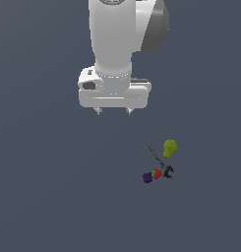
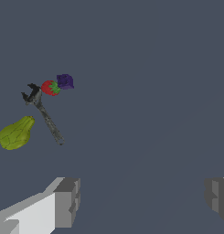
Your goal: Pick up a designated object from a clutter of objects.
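Yellow-green pear-shaped lump [image 1: 169,147] lies on the dark grey-blue worktop [image 1: 53,197], at about four o'clock from the centre of the exterior view, well apart from the arm. In the wrist view its rounded bulb and narrower end are clear [image 2: 15,133], and it rests alone, near but not touching the thin grey rod [image 2: 48,121].

That rod [image 1: 153,154] runs diagonally, with the lump just beside its middle at three o'clock in the exterior view. At the rod's lower end sits the black open jaw of an adjustable wrench; the rod is its handle. Just beside the wrench's jaw, at nine o'clock in the exterior view, is the red strawberry-like ball [image 1: 156,173] with a bit of green on it, and pressed against that, at eight o'clock, the dark purple cube [image 1: 147,177]. In the wrist view the ball [image 2: 50,87] and the cube [image 2: 65,82] appear to touch.

The tool [image 1: 113,111] hangs from the white arm high above the worktop, at roughly ten o'clock from the clutter. Its jaws stand wide apart with nothing between them; both grey fingers show in the wrist view.
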You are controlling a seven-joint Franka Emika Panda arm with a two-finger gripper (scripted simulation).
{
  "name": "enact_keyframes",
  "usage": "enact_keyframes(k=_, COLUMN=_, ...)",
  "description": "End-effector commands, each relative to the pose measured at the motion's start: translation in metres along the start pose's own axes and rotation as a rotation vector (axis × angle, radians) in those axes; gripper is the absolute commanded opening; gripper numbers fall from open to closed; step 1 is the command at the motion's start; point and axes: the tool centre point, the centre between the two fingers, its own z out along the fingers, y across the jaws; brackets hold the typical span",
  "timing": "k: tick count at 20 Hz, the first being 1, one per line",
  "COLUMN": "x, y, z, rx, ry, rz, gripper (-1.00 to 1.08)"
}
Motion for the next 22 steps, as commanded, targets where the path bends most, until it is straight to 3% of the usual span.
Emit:
enact_keyframes(k=1, x=0.0, y=0.0, z=0.0, rx=0.0, ry=0.0, rz=0.0, gripper=1.0)
enact_keyframes(k=10, x=-0.005, y=-0.016, z=0.0, rx=-0.019, ry=-0.021, rz=-0.068, gripper=1.0)
enact_keyframes(k=22, x=-0.004, y=-0.018, z=0.003, rx=-0.019, ry=-0.02, rz=-0.055, gripper=1.0)
